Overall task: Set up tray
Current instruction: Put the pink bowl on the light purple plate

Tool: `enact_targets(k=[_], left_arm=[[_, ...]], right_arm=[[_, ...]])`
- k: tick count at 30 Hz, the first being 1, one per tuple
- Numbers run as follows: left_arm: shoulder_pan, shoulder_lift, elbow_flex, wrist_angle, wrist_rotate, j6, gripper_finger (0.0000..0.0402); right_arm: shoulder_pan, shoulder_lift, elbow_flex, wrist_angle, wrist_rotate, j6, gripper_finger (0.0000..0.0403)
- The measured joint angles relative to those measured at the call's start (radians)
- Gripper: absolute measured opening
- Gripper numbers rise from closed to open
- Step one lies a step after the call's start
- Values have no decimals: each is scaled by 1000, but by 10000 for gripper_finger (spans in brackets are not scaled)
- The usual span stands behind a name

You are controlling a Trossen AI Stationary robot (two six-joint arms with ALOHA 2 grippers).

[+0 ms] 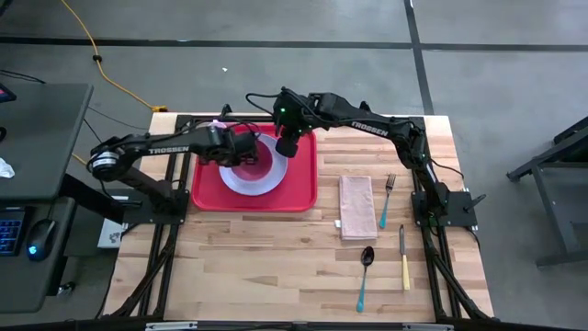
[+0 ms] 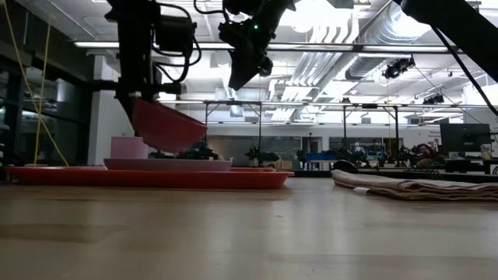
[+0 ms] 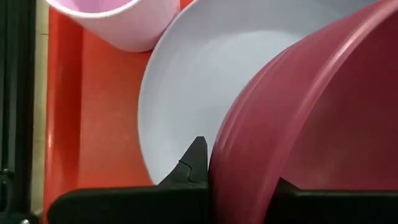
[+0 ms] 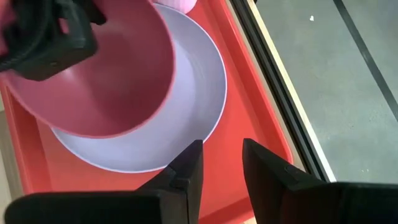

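The red tray lies flat on the table's left half. A lavender plate rests on it, and a pale pink cup stands at the tray's far left corner. My left gripper is shut on a dark pink bowl, which is lifted and tilted over the plate. My right gripper hovers open above the tray's far right part, beside the plate's edge, touching nothing. My left gripper holds the bowl by its rim, one finger outside the wall and the other inside the hollow. It comes from the table's left, slanting down. The bowl is lifted clear of the plate and tilted, its base only just above the plate.
To the right of the tray lie a folded beige napkin, a fork, a knife and a spoon. Bare wood fills the near part of the table. The arms' black frames stand at both table sides.
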Motion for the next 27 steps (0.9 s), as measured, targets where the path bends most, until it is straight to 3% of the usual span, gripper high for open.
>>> enact_targets(k=[13,27], left_arm=[[36,134,-1,68,29,57,44],[43,147,1,67,21,54,55]], right_arm=[[-2,0,0,1,22,-15,92],[-9,1,0,1,22,-18,91]])
